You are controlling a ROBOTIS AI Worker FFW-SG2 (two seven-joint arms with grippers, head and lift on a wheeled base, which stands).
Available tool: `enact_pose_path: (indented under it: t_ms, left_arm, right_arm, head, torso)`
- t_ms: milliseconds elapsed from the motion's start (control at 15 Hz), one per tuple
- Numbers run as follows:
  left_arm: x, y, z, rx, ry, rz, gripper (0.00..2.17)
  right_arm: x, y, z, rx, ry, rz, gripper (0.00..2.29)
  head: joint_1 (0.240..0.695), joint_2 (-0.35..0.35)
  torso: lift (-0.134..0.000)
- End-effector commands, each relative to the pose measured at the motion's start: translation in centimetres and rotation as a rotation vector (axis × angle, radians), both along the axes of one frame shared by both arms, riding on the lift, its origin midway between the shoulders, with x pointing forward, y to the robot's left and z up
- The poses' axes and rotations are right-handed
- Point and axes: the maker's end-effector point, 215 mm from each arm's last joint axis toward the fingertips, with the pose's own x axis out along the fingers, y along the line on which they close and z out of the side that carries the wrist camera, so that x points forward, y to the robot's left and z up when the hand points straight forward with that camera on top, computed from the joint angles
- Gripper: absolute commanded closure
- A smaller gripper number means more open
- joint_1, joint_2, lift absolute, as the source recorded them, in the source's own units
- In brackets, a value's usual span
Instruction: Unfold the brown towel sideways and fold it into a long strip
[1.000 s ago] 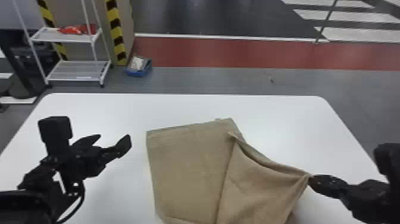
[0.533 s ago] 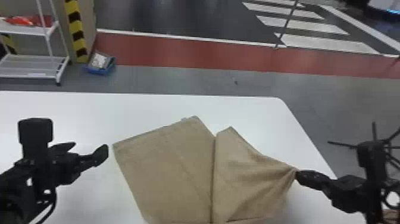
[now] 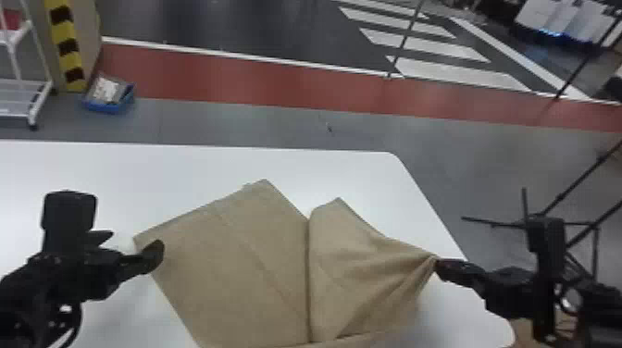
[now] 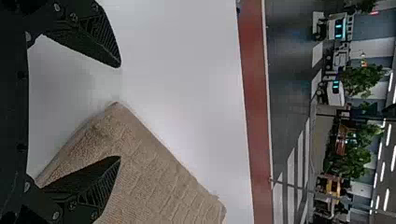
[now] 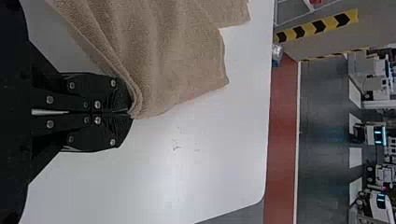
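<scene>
On the white counter [image 3: 115, 171] lies the brown towel [image 3: 240, 259], its right side pulled into creases by the right jaws [image 3: 437, 266], pinching its edge; the left jaws [image 3: 134, 247] are spread near its left corner.

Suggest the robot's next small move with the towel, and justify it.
Probably the left gripper should ease down and close on the brown towel at its left corner: the left wrist view shows that corner between open fingers, while the right gripper pinches the towel's right side.
</scene>
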Motion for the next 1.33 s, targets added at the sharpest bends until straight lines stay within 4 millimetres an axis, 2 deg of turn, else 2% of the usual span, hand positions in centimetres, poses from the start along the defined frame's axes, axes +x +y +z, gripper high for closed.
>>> enact_pose_path:
  t_ms: [0, 67, 267, 333, 467, 533, 600, 667, 800, 933, 1067, 1133, 1200, 1267]
  left_arm:
    - [0.2, -1.0, -0.9, 0.012, 0.016, -0.015, 0.21]
    - [0.2, -1.8, -1.2, 0.017, 0.022, -0.024, 0.22]
    - [0.0, -2.4, -1.9, 0.047, 0.027, -0.037, 0.64]
    - [0.0, -2.4, -1.8, 0.058, 0.020, -0.040, 0.84]
    - [-0.1, -2.1, -1.3, 0.077, 0.003, -0.026, 1.48]
    - [0.0, -1.8, -0.4, 0.085, -0.018, -0.004, 1.78]
    - [0.0, -1.2, -0.1, 0.093, -0.029, 0.016, 1.80]
    - [0.6, -0.2, 1.2, 0.094, -0.055, 0.044, 1.80]
    - [1.8, 3.6, 3.8, 0.079, -0.098, 0.123, 1.80]
    - [1.4, 8.3, 5.3, 0.061, -0.111, 0.209, 1.80]
    - [-0.7, 12.6, 5.3, 0.050, -0.108, 0.284, 1.80]
    - [-2.4, 14.8, 5.2, 0.057, -0.104, 0.326, 1.80]
    - [-4.5, 16.7, 4.9, 0.075, -0.097, 0.378, 1.79]
    - [-6.2, 17.5, 4.6, 0.097, -0.091, 0.407, 1.79]
  right_arm:
    - [0.1, 0.0, -0.1, 0.005, -0.002, 0.001, 1.42]
    - [0.1, 0.0, -0.1, 0.009, -0.002, 0.000, 1.42]
    - [0.2, 0.1, -0.3, 0.013, -0.001, 0.002, 1.42]
    - [0.2, 0.1, -0.4, 0.015, -0.001, 0.001, 1.42]
    - [0.4, 0.1, -0.5, 0.018, -0.003, 0.002, 1.42]
    - [0.7, 0.2, -0.4, 0.020, -0.009, 0.002, 1.42]
    - [1.4, 0.3, -0.2, 0.019, -0.020, 0.003, 1.42]
    - [2.8, 0.7, 0.2, 0.013, -0.041, 0.011, 1.42]
    - [6.5, 1.9, 1.7, -0.004, -0.079, 0.027, 1.42]
    - [8.1, 3.1, 2.5, -0.030, -0.091, 0.045, 1.42]
    - [8.3, 4.0, 2.1, -0.059, -0.077, 0.069, 1.42]
    - [8.1, 4.6, 1.5, -0.061, -0.062, 0.082, 1.42]
    - [7.6, 5.2, 0.8, -0.062, -0.048, 0.096, 1.42]
    - [6.9, 5.6, 0.2, -0.076, -0.036, 0.123, 1.42]
  head:
    - [0.695, -0.350]
    - [0.695, -0.350]
    - [0.695, -0.350]
    - [0.695, -0.350]
    - [0.695, -0.350]
    - [0.695, -0.350]
    - [0.695, -0.350]
    - [0.695, -0.350]
    - [0.695, -0.350]
    - [0.695, -0.343]
    - [0.695, -0.289]
    - [0.695, -0.236]
    - [0.695, -0.215]
    - [0.695, -0.194]
  torso:
    - [-0.120]
    - [-0.120]
    - [-0.120]
    - [-0.120]
    - [-0.120]
    - [-0.120]
    - [-0.120]
    - [-0.120]
    - [-0.120]
    - [-0.120]
    - [-0.120]
    - [-0.120]
    - [-0.120]
    - [-0.120]
